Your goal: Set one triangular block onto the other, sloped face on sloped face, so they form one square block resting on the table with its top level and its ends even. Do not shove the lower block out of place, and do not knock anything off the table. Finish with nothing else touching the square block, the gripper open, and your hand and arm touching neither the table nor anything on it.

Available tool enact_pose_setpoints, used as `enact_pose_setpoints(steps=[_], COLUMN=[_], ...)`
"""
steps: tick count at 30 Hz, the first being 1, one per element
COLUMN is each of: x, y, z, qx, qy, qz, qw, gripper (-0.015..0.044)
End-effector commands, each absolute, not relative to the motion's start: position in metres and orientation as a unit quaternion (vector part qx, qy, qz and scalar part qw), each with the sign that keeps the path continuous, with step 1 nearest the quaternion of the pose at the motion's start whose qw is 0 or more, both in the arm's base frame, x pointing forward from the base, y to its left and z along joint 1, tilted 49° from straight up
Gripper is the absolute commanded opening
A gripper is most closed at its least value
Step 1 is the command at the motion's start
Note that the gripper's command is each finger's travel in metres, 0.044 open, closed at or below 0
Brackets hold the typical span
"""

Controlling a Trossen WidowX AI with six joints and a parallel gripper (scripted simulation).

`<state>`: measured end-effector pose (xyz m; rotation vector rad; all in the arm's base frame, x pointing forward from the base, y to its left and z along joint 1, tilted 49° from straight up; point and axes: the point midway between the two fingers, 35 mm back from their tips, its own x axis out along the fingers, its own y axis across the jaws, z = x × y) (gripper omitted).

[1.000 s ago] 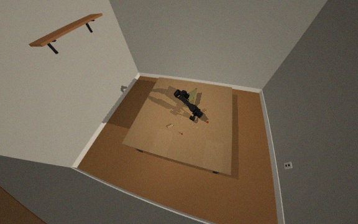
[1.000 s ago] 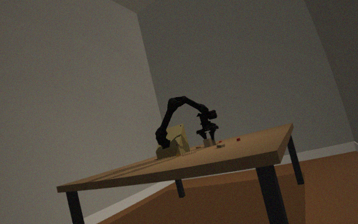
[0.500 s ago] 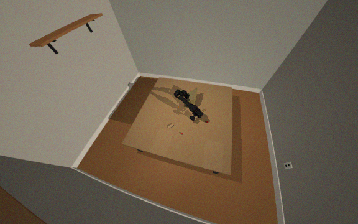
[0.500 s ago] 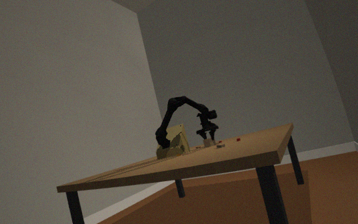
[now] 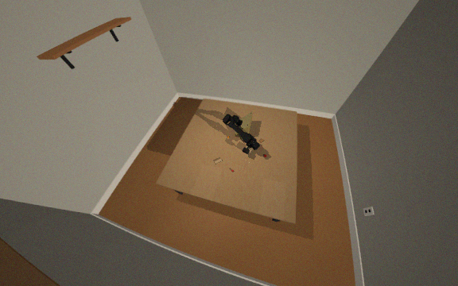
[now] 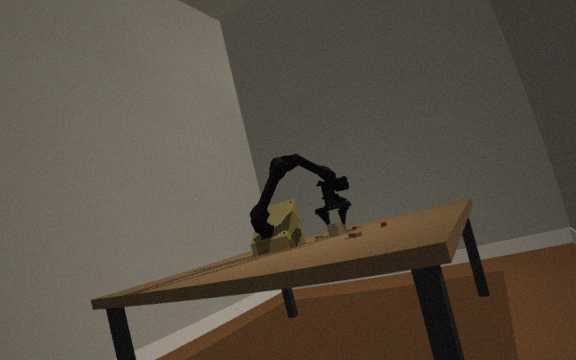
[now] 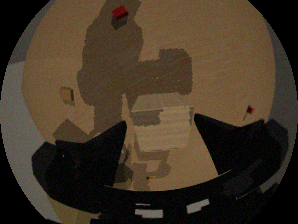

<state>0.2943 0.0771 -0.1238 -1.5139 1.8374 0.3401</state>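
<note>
In the wrist view a pale wooden block [image 7: 162, 131] [image 6: 337, 229] stands on the table [image 5: 273, 199] [image 6: 393, 245]. It looks like one squared block with a flat, level top. At this size the sloped seam between the two triangular blocks cannot be made out, nor whether their ends are even. My gripper [image 7: 160, 120] [image 6: 336, 222] is open, with one finger on each side of the block and a gap to it on both sides in the wrist view. The fingertips are low, around the block's top. The arm hides the block in the top view.
A red block [image 5: 265, 156] [image 7: 120, 12] lies beyond the pale block. A tan block [image 5: 261, 140] [image 7: 66, 94] lies to its left, a small red piece [image 5: 232, 171] [image 7: 250, 109] to its right. A flat pale piece [image 5: 218, 160] [image 6: 355, 234] lies farther off. A large yellowish object [image 5: 247, 121] [image 6: 282, 214] stands by the arm's base.
</note>
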Motion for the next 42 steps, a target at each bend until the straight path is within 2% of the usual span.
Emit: enact_pose_setpoints(steps=[1, 6, 42], x=[0.302, 0.299, 0.301], y=[0.113, 0.156, 0.152], z=[-0.097, -0.055, -0.061], qx=[-0.587, -0.587, -0.592], qy=[0.707, 0.708, 0.702], qz=[0.134, 0.134, 0.136], qw=[0.37, 0.369, 0.371], gripper=[0.044, 0.044, 0.044])
